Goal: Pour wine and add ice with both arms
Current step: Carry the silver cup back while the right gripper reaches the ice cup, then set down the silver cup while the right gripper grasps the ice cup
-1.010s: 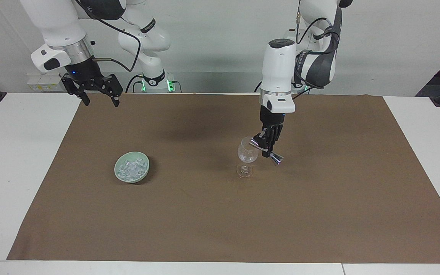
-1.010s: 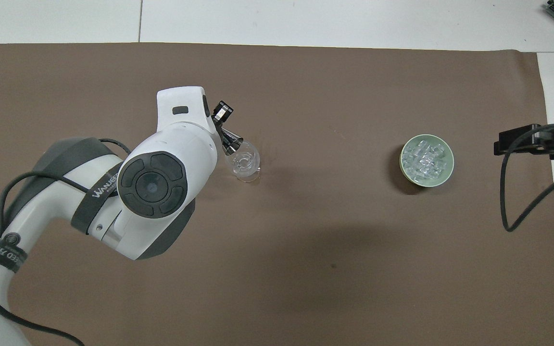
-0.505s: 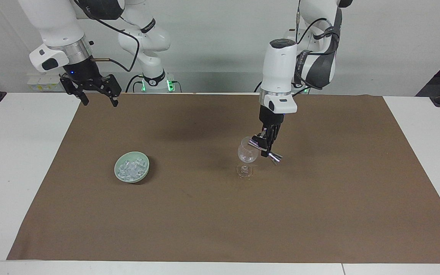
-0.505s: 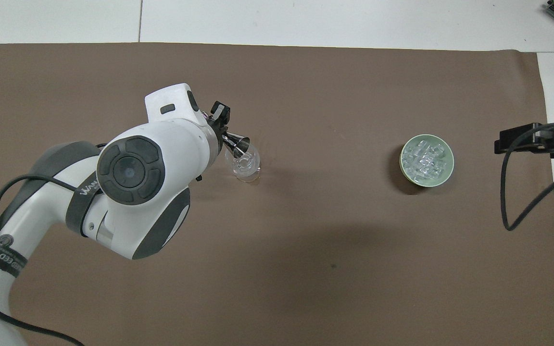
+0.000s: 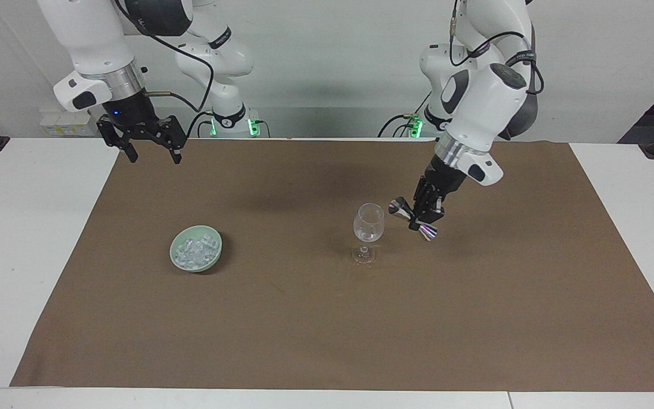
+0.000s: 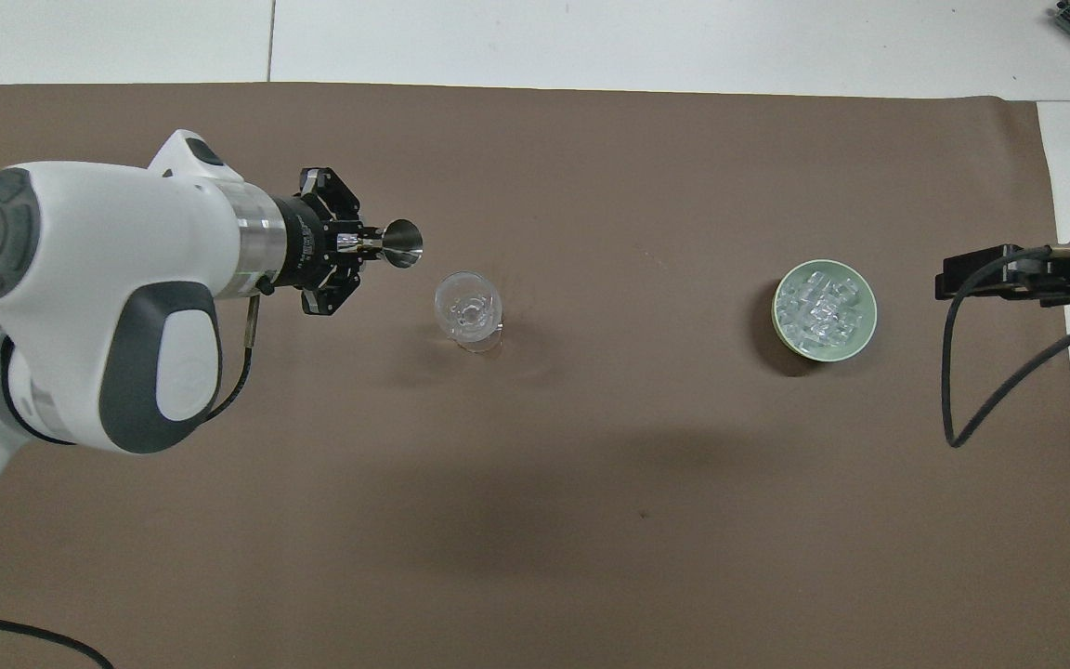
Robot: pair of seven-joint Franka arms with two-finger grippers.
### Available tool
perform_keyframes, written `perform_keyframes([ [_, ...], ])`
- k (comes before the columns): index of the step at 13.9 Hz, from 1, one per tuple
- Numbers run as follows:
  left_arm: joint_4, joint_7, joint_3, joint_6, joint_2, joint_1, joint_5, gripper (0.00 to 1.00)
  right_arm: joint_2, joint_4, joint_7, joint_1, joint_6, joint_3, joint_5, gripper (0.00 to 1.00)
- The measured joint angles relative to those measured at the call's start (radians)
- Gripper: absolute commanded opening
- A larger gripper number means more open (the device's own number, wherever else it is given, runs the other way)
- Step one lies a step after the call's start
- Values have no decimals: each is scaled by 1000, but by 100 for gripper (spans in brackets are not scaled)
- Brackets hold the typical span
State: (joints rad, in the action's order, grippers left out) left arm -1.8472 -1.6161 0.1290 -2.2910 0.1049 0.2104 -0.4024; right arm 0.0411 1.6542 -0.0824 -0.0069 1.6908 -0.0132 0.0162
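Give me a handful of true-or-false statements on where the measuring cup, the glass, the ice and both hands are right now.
1. The left hand grips the metal measuring cup. True.
2. The measuring cup is tipped over the wine glass. False: it is held beside the glass, clear of the rim, toward the left arm's end of the table.
3. The ice lies in the green bowl. True.
4. The right hand is holding an ice cube. False: it is open and holds nothing, waiting over the edge of the brown mat.
5. The wine glass lies on its side. False: it stands upright on the mat.
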Motion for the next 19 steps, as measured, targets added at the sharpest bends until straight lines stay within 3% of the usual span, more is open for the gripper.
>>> perform_keyframes([
  [5, -10, 30, -1, 116, 5, -149, -245, 0, -7, 164, 0, 0, 224, 0, -2, 100],
  [10, -78, 253, -1, 248, 27, -309, -426, 0, -57, 267, 0, 0, 378, 0, -12, 98],
  [14, -122, 458, -2, 356, 76, -464, -516, 0, -98, 341, 0, 0, 516, 0, -13, 88],
  [15, -122, 494, -2, 368, 93, -492, -530, 0, -104, 348, 0, 1, 527, 0, -13, 81],
  [19, -123, 608, -1, 409, 170, -587, -612, 0, -149, 370, 0, 6, 623, -3, -13, 77],
])
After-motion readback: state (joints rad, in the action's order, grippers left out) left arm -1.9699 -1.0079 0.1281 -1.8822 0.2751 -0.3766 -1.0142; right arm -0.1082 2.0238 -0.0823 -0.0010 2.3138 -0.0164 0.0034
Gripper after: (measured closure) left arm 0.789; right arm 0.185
